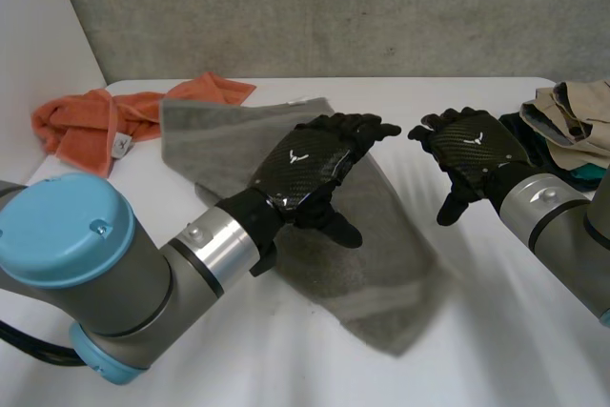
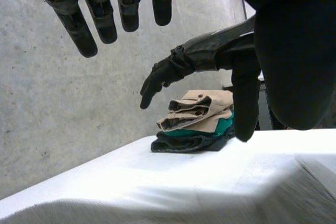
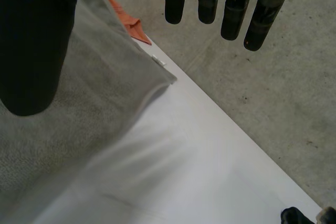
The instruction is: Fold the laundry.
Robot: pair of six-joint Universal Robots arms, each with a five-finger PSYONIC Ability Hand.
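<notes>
Hovering above the middle of the grey towel: left hand, palm down, fingers straight and spread, thumb hanging apart, grasping nothing. Right hand: likewise released, fingers loosely extended, empty, held over bare counter just beyond the towel's right edge. Grey towel: lies skewed across the counter's middle, one corner toward the far edge and another toward the near edge, mostly flat with slight ripples, a woven band near the near corner. Handling, by estimate: light, soft, limp terry, neither slippery nor fragile. It would sag and drag if lifted at one point, so it is best pinched at two neighbouring corners, one per hand, along a short edge. Orange cloth: crumpled and unfolded at the counter's far left corner, meeting the grey towel's far-left corner. Folded stack: beige, teal and dark pieces at the counter's right edge.
</notes>
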